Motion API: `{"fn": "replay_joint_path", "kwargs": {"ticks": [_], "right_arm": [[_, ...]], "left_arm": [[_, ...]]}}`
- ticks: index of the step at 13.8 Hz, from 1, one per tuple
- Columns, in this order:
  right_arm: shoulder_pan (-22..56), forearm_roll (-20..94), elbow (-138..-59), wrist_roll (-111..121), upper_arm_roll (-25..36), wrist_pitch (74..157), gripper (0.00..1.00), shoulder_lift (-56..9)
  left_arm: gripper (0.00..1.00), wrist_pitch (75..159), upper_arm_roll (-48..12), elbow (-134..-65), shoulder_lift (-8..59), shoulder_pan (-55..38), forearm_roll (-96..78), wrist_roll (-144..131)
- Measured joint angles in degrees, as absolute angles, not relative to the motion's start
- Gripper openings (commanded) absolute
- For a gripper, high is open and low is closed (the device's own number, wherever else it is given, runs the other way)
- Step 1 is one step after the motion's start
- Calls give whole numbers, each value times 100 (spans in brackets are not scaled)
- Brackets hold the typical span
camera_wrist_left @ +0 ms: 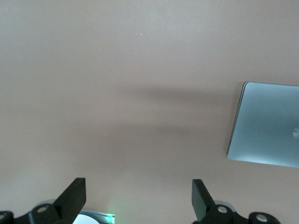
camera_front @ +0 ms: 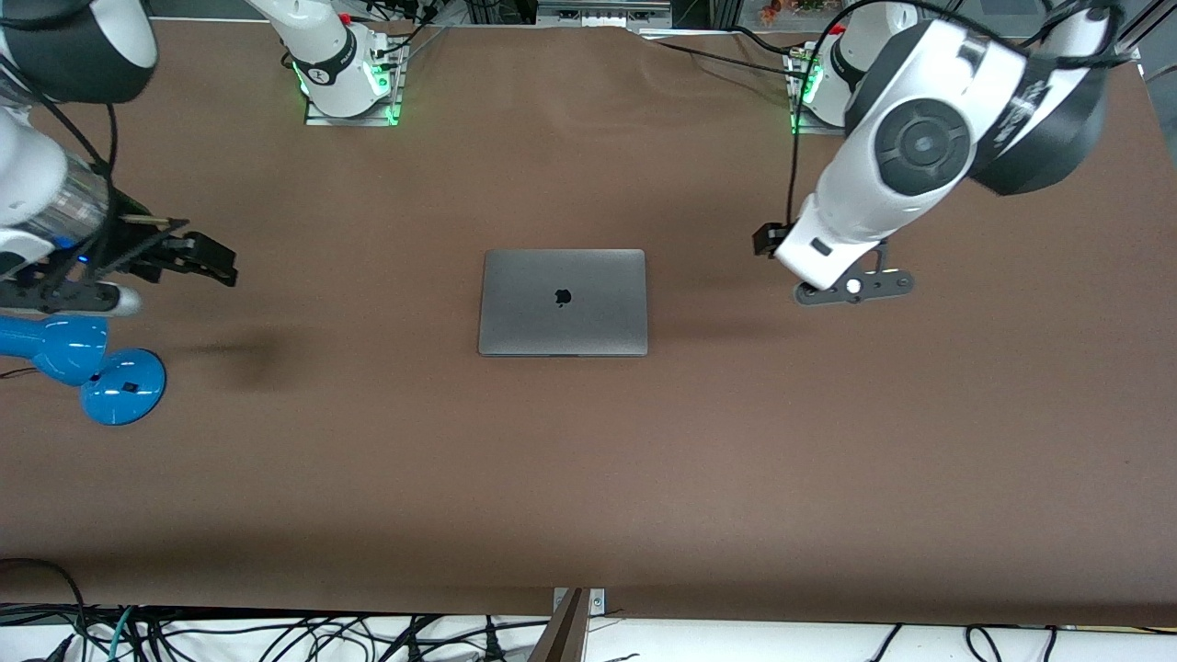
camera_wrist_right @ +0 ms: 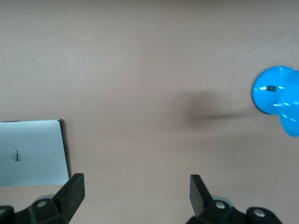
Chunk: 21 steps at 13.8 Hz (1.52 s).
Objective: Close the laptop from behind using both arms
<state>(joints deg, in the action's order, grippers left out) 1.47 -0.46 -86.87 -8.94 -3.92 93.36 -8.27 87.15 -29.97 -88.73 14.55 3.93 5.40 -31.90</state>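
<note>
A brown table [camera_front: 588, 478] fills the front view, seen from high above. At the centre of the frame lies the laptop [camera_front: 563, 302], shut flat, its grey lid up with the black logo showing.

The left gripper [camera_front: 851, 285] hangs in the right half of the frame, over bare table toward the left arm's end, level with the laptop and well apart from it. In the left wrist view its two black fingers [camera_wrist_left: 72, 198] stand wide apart with nothing between them, and the laptop [camera_wrist_left: 266, 123] shows at the right edge of that frame.

The right gripper [camera_front: 198, 257] hangs at the left edge of the front view, over bare table toward the right arm's end. Its fingers [camera_wrist_right: 70, 193] are likewise spread and empty. The laptop [camera_wrist_right: 30, 153] sits at the lower left of the right wrist view.

A blue object [camera_front: 92, 368], perhaps a stand with a round base, sits at the left edge of the front view, below the right gripper.
</note>
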Motion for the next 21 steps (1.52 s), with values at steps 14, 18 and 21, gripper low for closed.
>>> {"fn": "replay_joint_path", "kwargs": {"ticks": [14,18,21], "right_arm": [[86,-46,-8984,-865,-259,8421,100,-113],[77,-46,-9038,-866,-255,8403,100,-85],[46,-46,-9091,-866,-242,8406,100,-87]], "left_arm": [[100,8636,-2964,-9254,398,1689,66,-1394],[100,8635,-2060,-9663,-45,909,-2,-1215],[100,8639,-904,-9888,-249,-5,-8,-899]]}}
